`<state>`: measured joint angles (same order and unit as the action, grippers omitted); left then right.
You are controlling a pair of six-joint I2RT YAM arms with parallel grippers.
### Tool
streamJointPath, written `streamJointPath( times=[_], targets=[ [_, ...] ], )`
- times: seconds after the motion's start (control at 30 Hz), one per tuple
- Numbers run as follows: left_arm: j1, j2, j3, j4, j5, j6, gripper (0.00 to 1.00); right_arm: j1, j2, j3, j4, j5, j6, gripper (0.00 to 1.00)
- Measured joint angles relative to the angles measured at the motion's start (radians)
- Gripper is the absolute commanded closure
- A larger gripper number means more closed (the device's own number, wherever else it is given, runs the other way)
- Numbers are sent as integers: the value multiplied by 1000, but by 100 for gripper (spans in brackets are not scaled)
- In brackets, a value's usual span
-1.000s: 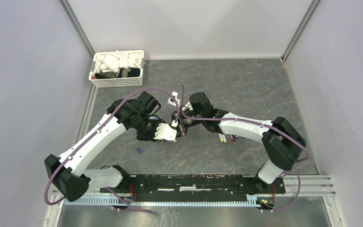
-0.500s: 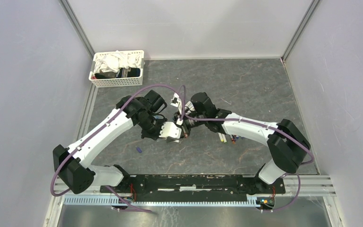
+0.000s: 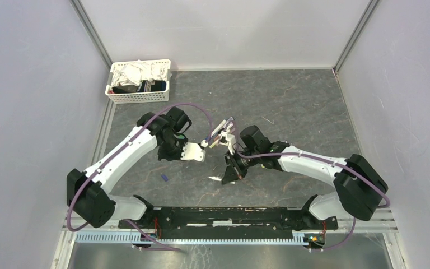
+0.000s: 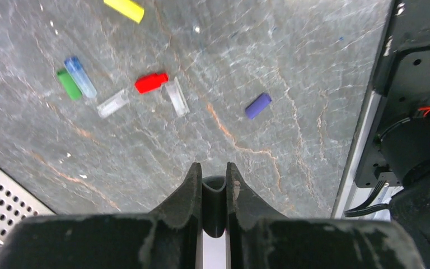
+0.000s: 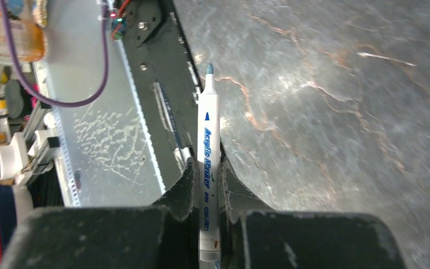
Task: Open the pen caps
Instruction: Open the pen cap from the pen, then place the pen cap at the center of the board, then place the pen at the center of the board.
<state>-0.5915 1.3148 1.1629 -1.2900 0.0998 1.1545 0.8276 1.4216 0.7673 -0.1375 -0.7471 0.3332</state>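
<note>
basket (image 3: pixel 140 81) sat in the desk's (image 3: pixel 291 101) far left corner. left claw (image 3: pixel 202 145) was left of and behind right claw (image 3: pixel 228 175). pen (image 5: pixel 209 123) in right claw, cap (image 4: pixel 214 202) in left. loose caps (image 4: pixel 151 82) lay clustered on desk, lone cap (image 4: pixel 257 105) apart in front of them.

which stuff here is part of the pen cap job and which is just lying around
Part of the job:
- uncapped pen in the right gripper
- dark cap in the left gripper
- loose red cap, purple cap, green cap, blue cap

Just lying about:
- white basket of cloths, far left corner
</note>
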Motion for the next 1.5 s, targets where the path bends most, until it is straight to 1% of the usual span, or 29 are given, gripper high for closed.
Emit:
streamJointPath(
  times=[0.1, 0.2, 0.33, 0.47, 0.57, 0.7, 0.83, 0.93, 0.97, 1.0, 1.03, 1.1, 1.13, 1.2, 1.33, 1.5],
  targets=[
    [62, 23, 0, 14, -19, 23, 98, -22, -32, -3, -55, 51, -25, 100],
    [134, 65, 0, 61, -18, 32, 98, -58, -84, -3, -110, 132, -45, 100],
    [200, 156, -5, 157, 4, 13, 98, -135, -151, 0, -183, 307, -51, 100],
    [216, 231, -63, 293, 16, -44, 94, -270, -214, -6, -239, 536, -32, 100],
    [215, 280, -98, 378, 19, -97, 88, -389, -266, -46, -245, 701, -12, 100],
    [215, 340, -108, 471, 13, -159, 81, -489, -279, -100, -246, 883, 21, 100],
    [215, 359, -108, 522, 10, -197, 67, -537, -267, -143, -240, 998, 49, 100],
    [215, 358, -106, 538, 17, -236, 56, -559, -210, -145, -218, 1057, 56, 100],
    [215, 358, -104, 537, 23, -246, 49, -562, -194, -145, -210, 1068, 57, 100],
    [215, 358, -99, 533, 35, -256, 46, -563, -175, -146, -201, 1081, 57, 100],
    [215, 358, -92, 531, 42, -265, 33, -564, -161, -146, -193, 1092, 57, 100],
    [215, 354, -68, 522, 69, -288, 29, -568, -135, -149, -176, 1113, 58, 100],
    [215, 349, -54, 515, 82, -303, 4, -570, -121, -150, -166, 1120, 57, 100],
    [215, 335, -24, 499, 103, -323, 0, -577, -100, -150, -151, 1129, 57, 97],
    [218, 306, 89, 451, 143, -386, 0, -587, -54, -150, -121, 1134, 55, 86],
    [237, 273, 248, 405, 165, -466, 0, -587, -18, -150, -62, 1131, 55, 79]
  ],
)
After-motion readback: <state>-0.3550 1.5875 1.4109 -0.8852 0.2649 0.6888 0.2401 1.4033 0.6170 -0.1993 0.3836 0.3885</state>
